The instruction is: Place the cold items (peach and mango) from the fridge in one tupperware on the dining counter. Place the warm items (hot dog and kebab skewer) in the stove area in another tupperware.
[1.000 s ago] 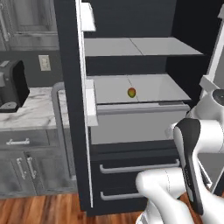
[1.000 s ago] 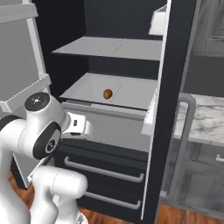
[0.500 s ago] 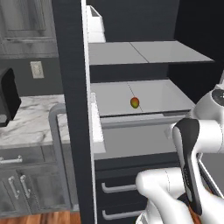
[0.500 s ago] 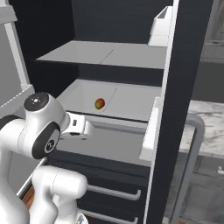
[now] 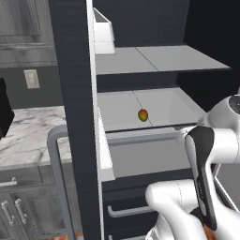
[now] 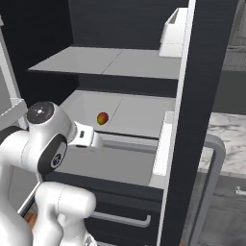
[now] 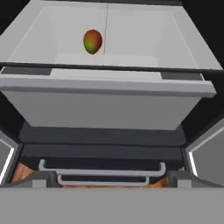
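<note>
Approach to the fridge (image 5: 75, 117), nothing fetched yet.
Mango (image 7: 92, 41) sits upper left on the shelf (image 7: 131, 39); gripper (image 7: 112, 178) spread wide, empty. Next, I judge: reach in over it.

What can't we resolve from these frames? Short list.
- Peach: one red-green fruit lies on the fridge shelf; too small in both base views to tell mango from peach.
- Door bin: contents hidden by its white wall in both base views.
- Lower drawers: closed, insides hidden.
- Left part of the shelf: blocked by the door edge in the left base view.
</note>
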Motion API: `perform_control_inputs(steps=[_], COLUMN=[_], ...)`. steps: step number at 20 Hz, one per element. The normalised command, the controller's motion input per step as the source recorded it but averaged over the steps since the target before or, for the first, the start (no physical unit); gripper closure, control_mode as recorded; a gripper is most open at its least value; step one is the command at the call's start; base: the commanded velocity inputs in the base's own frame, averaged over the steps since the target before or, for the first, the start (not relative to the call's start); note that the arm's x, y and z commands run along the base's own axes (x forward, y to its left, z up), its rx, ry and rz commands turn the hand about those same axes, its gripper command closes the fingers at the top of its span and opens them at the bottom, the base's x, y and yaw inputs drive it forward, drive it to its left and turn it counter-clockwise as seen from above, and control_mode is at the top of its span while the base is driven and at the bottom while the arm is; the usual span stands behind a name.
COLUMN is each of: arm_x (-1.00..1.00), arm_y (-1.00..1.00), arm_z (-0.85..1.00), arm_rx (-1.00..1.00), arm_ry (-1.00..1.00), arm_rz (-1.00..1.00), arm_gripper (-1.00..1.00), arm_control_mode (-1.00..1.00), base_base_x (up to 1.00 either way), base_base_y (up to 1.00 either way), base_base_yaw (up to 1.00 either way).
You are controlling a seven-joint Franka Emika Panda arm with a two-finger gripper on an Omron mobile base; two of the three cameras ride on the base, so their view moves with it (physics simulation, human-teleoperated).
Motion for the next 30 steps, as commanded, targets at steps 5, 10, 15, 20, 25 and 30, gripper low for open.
perform_control_inputs(steps=[5,10,15,20,25,30], arm_x=[0.25,0.42,0.56,0.69,0.75,0.86], arm_y=[0.35,0.30,0.29,0.05,0.00,0.00], arm_z=[0.07,0.16,0.02,0.00,-0.04,-0.40], arm_rx=[0.26,0.05,0.00,0.00,-0.01,-0.04], arm_ry=[-0.33,-0.03,0.01,0.08,0.11,0.13], arm_rz=[-0.05,-0.10,-0.10,0.00,0.00,0.04], arm_gripper=[-1.00,-1.00,-1.00,-1.00,-1.00,-1.00], arm_control_mode=[-1.00,-1.00,-1.00,-1.00,-1.00,-1.00], base_base_x=[0.00,0.00,0.00,0.00,0.00,0.00], base_base_y=[0.00,0.00,0.00,0.00,0.00,0.00], base_base_yaw=[0.00,0.00,0.00,0.00,0.00,0.00])
